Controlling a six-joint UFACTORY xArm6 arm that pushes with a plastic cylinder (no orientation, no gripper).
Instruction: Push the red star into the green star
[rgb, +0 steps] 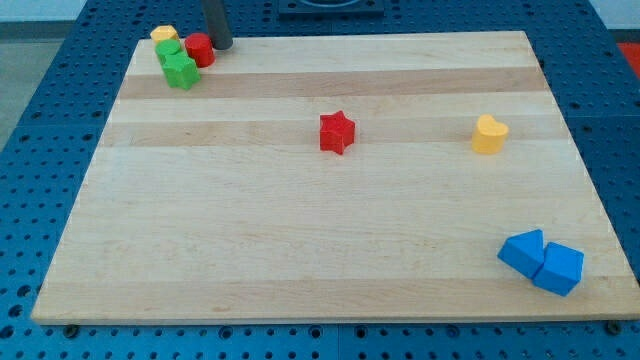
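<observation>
The red star lies near the middle of the wooden board, slightly toward the view's top. The green star sits at the top left corner, in a tight cluster with a green block, a yellow block and a red cylinder. My tip is at the board's top edge, just to the right of the red cylinder, far up and left of the red star.
A yellow heart-shaped block lies to the right of the red star. Two blue blocks touch each other near the bottom right corner. The board rests on a blue perforated table.
</observation>
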